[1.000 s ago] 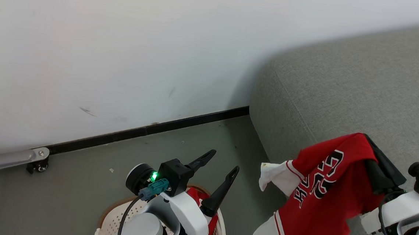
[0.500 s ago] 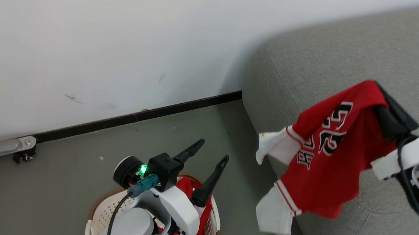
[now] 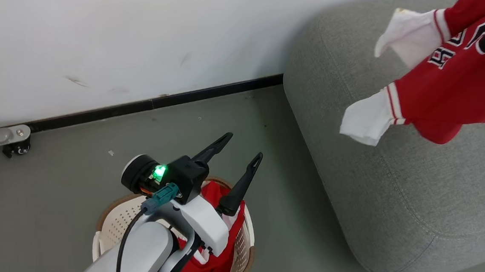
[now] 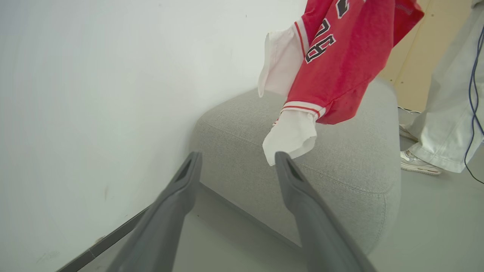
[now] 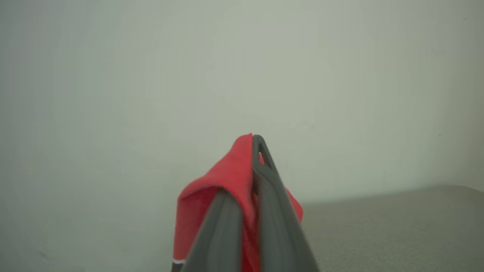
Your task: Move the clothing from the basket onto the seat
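Note:
A red garment (image 3: pixel 464 79) with white trim and black-and-white lettering hangs in the air over the grey seat (image 3: pixel 392 185), at the upper right of the head view. My right gripper (image 5: pixel 254 158) is shut on a fold of this red clothing (image 5: pixel 227 181). Down on the floor stands the cream basket (image 3: pixel 106 222), with more red clothing (image 3: pixel 215 194) inside. My left gripper (image 3: pixel 244 144) hovers open above the basket, nothing between its fingers. From the left wrist, the open left gripper (image 4: pixel 238 156) points at the seat (image 4: pixel 340 170) and the hanging garment (image 4: pixel 340 64).
A white wall (image 3: pixel 125 38) with a black baseboard (image 3: pixel 164 100) runs behind the basket and seat. A metal bracket with a small wheel (image 3: pixel 11 143) sits at the left on the grey floor. A person's trouser leg (image 4: pixel 446 98) and shoe (image 4: pixel 418 163) stand beyond the seat.
The red garment has risen and travelled up and right over the seat, held by the right gripper. The head view has shifted a little. The left gripper stays open above the basket.

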